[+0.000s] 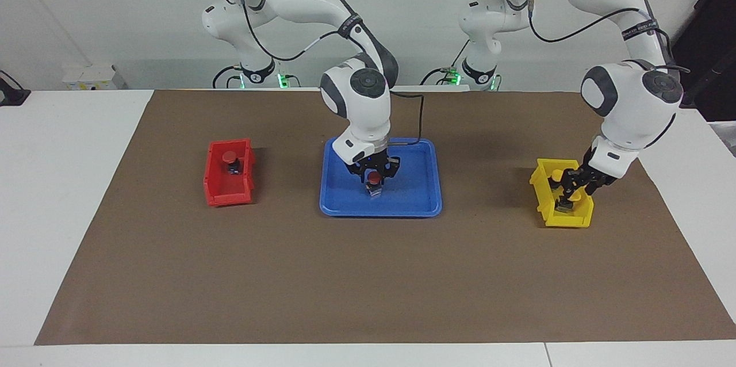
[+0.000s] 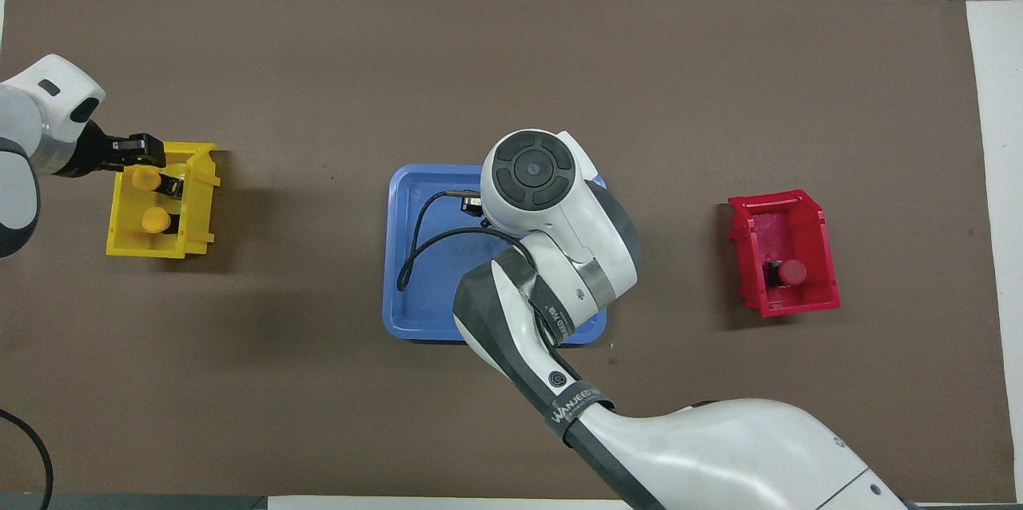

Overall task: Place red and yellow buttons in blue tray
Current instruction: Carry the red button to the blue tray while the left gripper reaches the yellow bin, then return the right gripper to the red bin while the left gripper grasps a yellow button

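My right gripper (image 1: 375, 181) is low over the blue tray (image 1: 415, 186), opening around a red button (image 1: 374, 176) whose base is at the tray floor. In the overhead view the right arm's wrist hides that button and covers much of the tray (image 2: 415, 254). A second red button (image 1: 230, 157) lies in the red bin (image 1: 227, 197), also in the overhead view (image 2: 791, 272). Two yellow buttons (image 2: 145, 177) (image 2: 156, 218) lie in the yellow bin (image 2: 128, 242). My left gripper (image 1: 566, 191) is above the yellow bin (image 1: 566, 220), toward the button farther from the robots.
A brown mat (image 1: 368, 281) covers the table. The red bin stands toward the right arm's end, the yellow bin toward the left arm's end, the tray between them. A black cable (image 2: 415, 246) from the right wrist hangs over the tray.
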